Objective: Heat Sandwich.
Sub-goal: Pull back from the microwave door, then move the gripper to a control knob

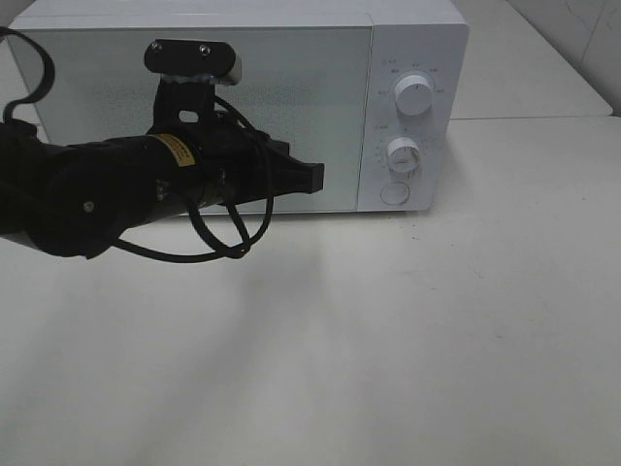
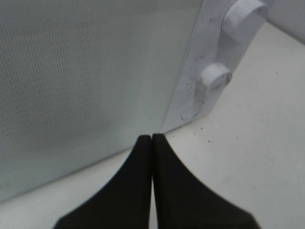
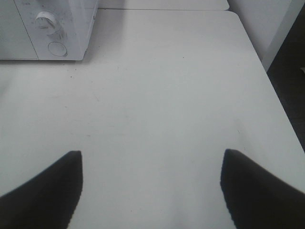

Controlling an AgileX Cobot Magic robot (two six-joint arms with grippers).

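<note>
Left claw [image 2: 151, 138]: jaws pressed together, holding nothing; the closed door of the microwave [image 2: 71, 71] is just ahead of its tips. Right claw [image 3: 151, 164]: jaws wide, holding nothing, above the surface [image 3: 162, 95].

The microwave [image 1: 417, 39] is cased in a smooth white shell with a faint sheen; whether it is painted metal or plastic cannot be told. Its door [image 1: 291, 97] is faced with a pale, frosted pane covered in a fine dot grid. The upper knob [image 1: 414, 97] and the lower knob [image 1: 402, 153] are moulded in glossy white plastic. The table [image 1: 437, 340] is finished in smooth, matt off-white, marked by a few dark specks. The left gripper [image 2: 151, 138] and the right gripper [image 3: 152, 151] are formed of matt black material. The arm [image 1: 97, 189] is clad in dull black, a yellow label [image 1: 175, 148] is stuck to it, and a black rubbery cable [image 1: 209, 238] is looped beneath.
</note>
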